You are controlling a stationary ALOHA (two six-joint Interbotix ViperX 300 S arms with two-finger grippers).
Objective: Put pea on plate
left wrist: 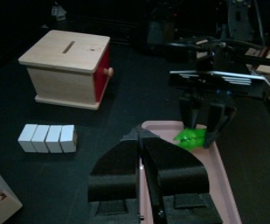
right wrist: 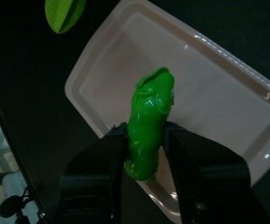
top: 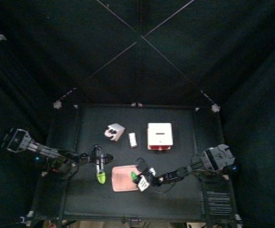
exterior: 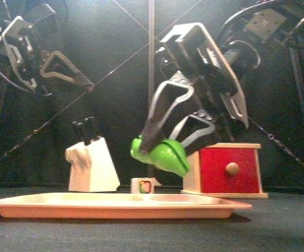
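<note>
My right gripper [right wrist: 147,144] is shut on the pea [right wrist: 148,109], a bright green lump that sticks out past the jaws. It hangs a little above the pale pink plate [right wrist: 213,74]. In the front view the pea [exterior: 161,154] is clear of the plate [exterior: 101,205] under the gripper [exterior: 174,138]. The left wrist view shows the pea [left wrist: 192,139] over the plate's [left wrist: 225,179] far end. My left gripper [left wrist: 141,140] is shut and empty at the plate's near edge. In the top view it [top: 92,164] is left of the plate [top: 124,181].
A second green piece [top: 101,176] lies on the table left of the plate, also in the right wrist view [right wrist: 65,12]. A wooden box with a red side [left wrist: 67,68] stands behind, with white blocks [left wrist: 47,138] and a white block stand [exterior: 91,164].
</note>
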